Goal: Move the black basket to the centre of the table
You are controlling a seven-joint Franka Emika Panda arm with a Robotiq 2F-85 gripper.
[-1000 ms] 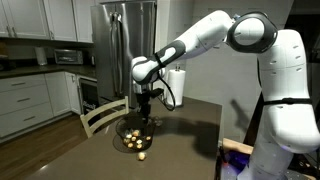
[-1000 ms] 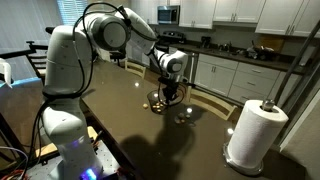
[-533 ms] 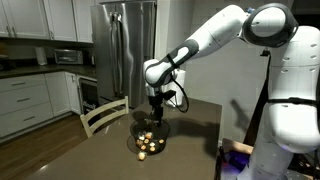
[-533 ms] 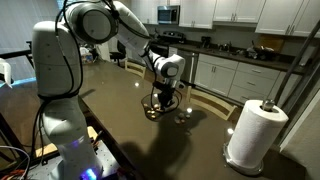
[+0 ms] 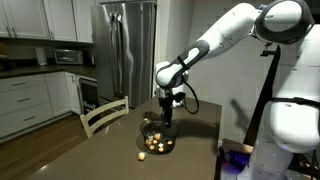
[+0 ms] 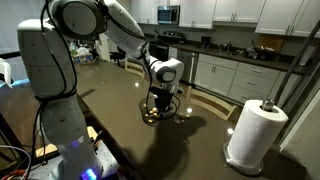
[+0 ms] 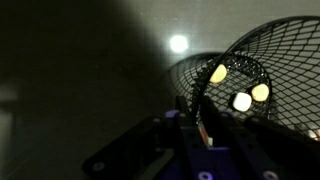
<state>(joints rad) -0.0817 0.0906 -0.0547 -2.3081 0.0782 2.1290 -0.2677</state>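
The black basket [image 5: 156, 139] is a small round dark wire bowl holding yellowish and pale round pieces. It rests on the dark brown table [image 5: 100, 150]. It also shows in an exterior view [image 6: 155, 109] and fills the right of the wrist view [image 7: 250, 80]. My gripper [image 5: 166, 117] reaches down onto the basket's rim and is opening on it. In the wrist view the gripper [image 7: 198, 128] has the wire rim between its fingers. One small yellowish piece [image 5: 141, 156] lies on the table outside the basket.
A paper towel roll [image 6: 253, 133] stands at a table corner. A wooden chair back [image 5: 104, 115] is at the table's far side. A fridge [image 5: 125, 50] and white kitchen cabinets [image 5: 25, 95] stand behind. A single piece [image 6: 182, 113] lies beside the basket.
My gripper has dragged the basket across the table, rightward in one exterior view and leftward in the other. The single yellowish piece stayed where it was and now lies outside the basket.
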